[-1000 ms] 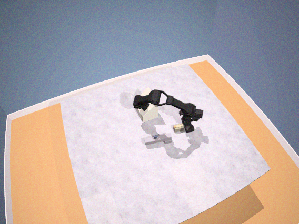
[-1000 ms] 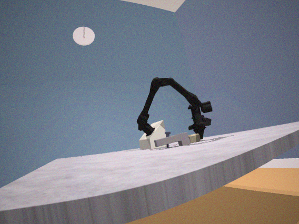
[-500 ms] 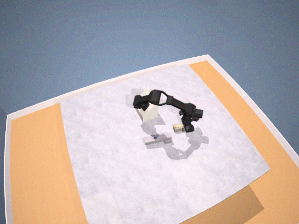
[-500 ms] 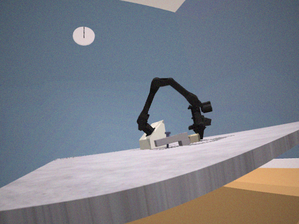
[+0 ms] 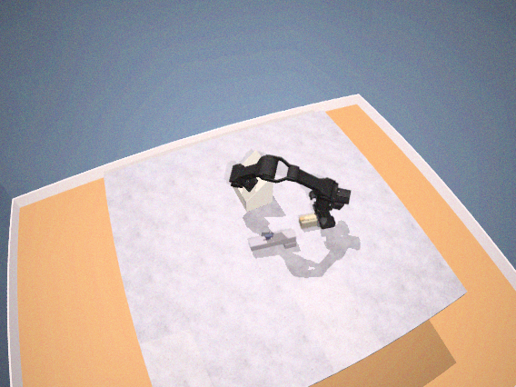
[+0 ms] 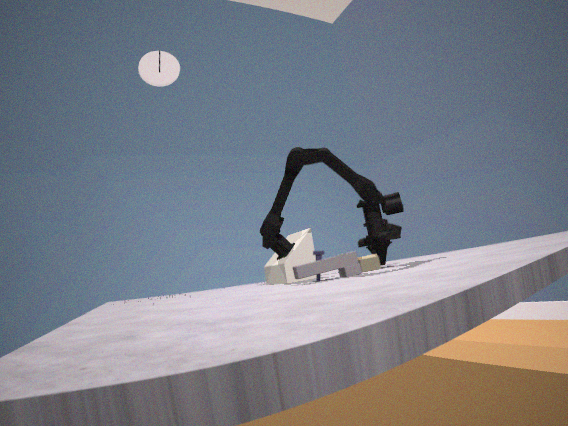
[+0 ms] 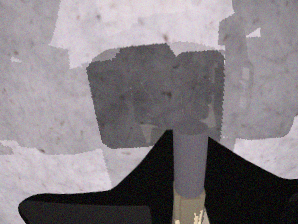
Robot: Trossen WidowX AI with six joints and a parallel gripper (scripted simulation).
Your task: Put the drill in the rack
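Note:
My gripper (image 5: 326, 224) (image 6: 383, 263) (image 7: 180, 135) is shut on the drill, low over the table. The drill (image 7: 190, 162) shows as a grey cylinder between the fingertips in the wrist view, its round end uncovered. A beige piece (image 5: 308, 218) (image 6: 370, 262) (image 7: 188, 210) adjoins it on the arm-base side; whether it is part of the drill or a holder, I cannot tell. A long grey fixture (image 5: 286, 237) (image 6: 330, 263) lies nearer the base. A blue T-shaped piece (image 5: 267, 235) (image 6: 319, 255), apparently the key, stands upright at it. I cannot make out which part is the rack.
The black arm arches from a cream wedge-shaped base (image 5: 261, 195) (image 6: 301, 255) over to the gripper. The grey fixture and key lie near the base. The pale marbled table (image 5: 204, 295) (image 6: 200, 340) has its outer edge well away from the gripper. Arm shadows cross its surface.

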